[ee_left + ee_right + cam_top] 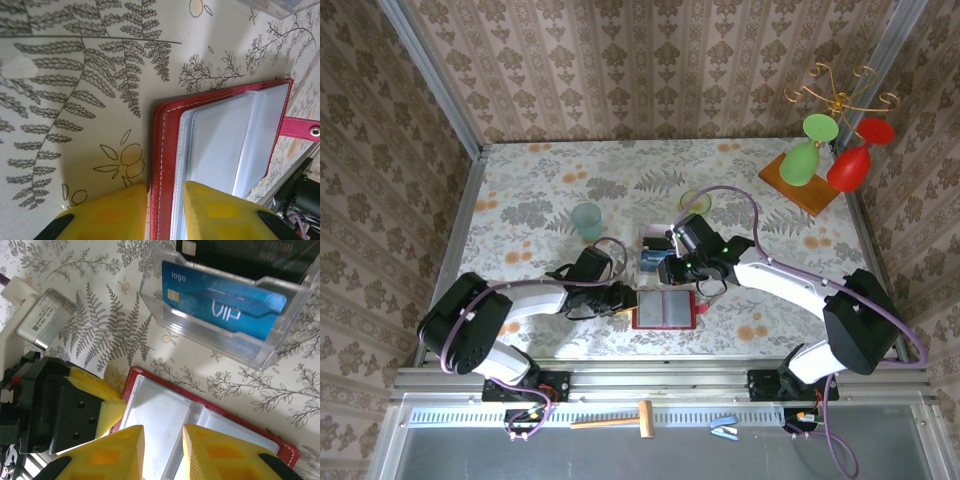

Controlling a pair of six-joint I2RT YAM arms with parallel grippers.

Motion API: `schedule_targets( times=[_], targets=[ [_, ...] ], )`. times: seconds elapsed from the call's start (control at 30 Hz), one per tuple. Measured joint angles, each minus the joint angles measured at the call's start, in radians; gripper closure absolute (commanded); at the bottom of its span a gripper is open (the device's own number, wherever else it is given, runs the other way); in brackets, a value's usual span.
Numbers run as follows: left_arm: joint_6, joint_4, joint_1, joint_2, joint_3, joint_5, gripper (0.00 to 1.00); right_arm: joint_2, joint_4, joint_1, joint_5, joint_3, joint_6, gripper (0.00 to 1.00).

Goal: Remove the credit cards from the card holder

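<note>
My left gripper (166, 184) straddles the wallet (165, 150) border near the table (520, 200) front edge, my right gripper (164, 427) sits above its pockets; I cannot tell whether either clamps.

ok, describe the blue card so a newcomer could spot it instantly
On the floral table, find the open red card holder lying near the middle of the near edge. Just beyond it stands a clear plastic box, and the blue card sits inside. It alone is bright blue, with a gold chip and white VIP lettering.
</note>
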Motion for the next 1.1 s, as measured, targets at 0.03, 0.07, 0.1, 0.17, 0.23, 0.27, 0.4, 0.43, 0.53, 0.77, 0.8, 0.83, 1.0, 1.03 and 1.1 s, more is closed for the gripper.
schedule_targets(
  times=[0.03, 0.07, 0.1, 0.17, 0.23, 0.27, 0.4, 0.43, 0.53, 0.77, 0.8, 0.83, 1.0, 1.03, 1.1],
  targets=[
    [-0.003, 0.001, -0.001, 0.0, 0.0, -0.001, 0.73, -0.004, 0.004, 0.008, 0.005, -0.009, 0.011, 0.72],
    [-0.003, 0.001, -0.001, 0.0, 0.0, -0.002, 0.73, -0.01, 0.01, 0.014, 0.007, -0.018, 0.02, 0.72],
    [-0.005, 0.0, -0.001, -0.001, 0.0, -0.003, 0.73, -0.014, 0.013, 0.021, 0.01, -0.025, 0.028, 0.72],
    [-0.007, -0.002, -0.005, -0.008, 0.0, -0.009, 0.73, -0.026, 0.019, 0.034, 0.013, -0.039, 0.046, 0.73],
    [-0.009, -0.009, -0.007, -0.023, 0.0, -0.015, 0.74, -0.034, 0.02, 0.044, 0.013, -0.048, 0.071, 0.74],
    [-0.01, -0.012, -0.007, -0.032, 0.0, -0.016, 0.75, -0.035, 0.021, 0.048, 0.013, -0.052, 0.086, 0.74],
    [-0.01, -0.013, -0.007, -0.053, 0.0, -0.023, 0.79, -0.035, 0.058, 0.059, -0.001, -0.083, 0.171, 0.75],
    [-0.01, -0.012, -0.007, -0.053, 0.0, -0.023, 0.79, -0.035, 0.074, 0.06, -0.011, -0.097, 0.193, 0.75],
    [-0.013, -0.012, -0.007, -0.053, 0.0, -0.023, 0.81, -0.035, 0.13, 0.068, -0.033, -0.15, 0.256, 0.75],
    [-0.013, -0.01, -0.007, -0.053, -0.003, -0.023, 0.84, -0.018, 0.183, 0.077, -0.06, -0.182, 0.33, 0.76],
    [-0.013, -0.006, -0.007, -0.053, -0.006, -0.022, 0.84, -0.012, 0.191, 0.077, -0.066, -0.182, 0.334, 0.76],
    [-0.013, -0.004, -0.007, -0.053, -0.008, -0.022, 0.85, -0.005, 0.198, 0.078, -0.071, -0.182, 0.337, 0.76],
    [-0.013, 0.0, -0.007, -0.05, -0.016, -0.018, 0.86, 0.055, 0.206, 0.086, -0.089, -0.177, 0.357, 0.76],
    [-0.013, 0.002, -0.007, -0.047, -0.016, -0.016, 0.86, 0.064, 0.208, 0.089, -0.093, -0.177, 0.36, 0.77],
    [-0.013, 0.011, -0.007, -0.036, -0.018, -0.012, 0.87, 0.083, 0.22, 0.094, -0.099, -0.175, 0.367, 0.77]
  ],
)
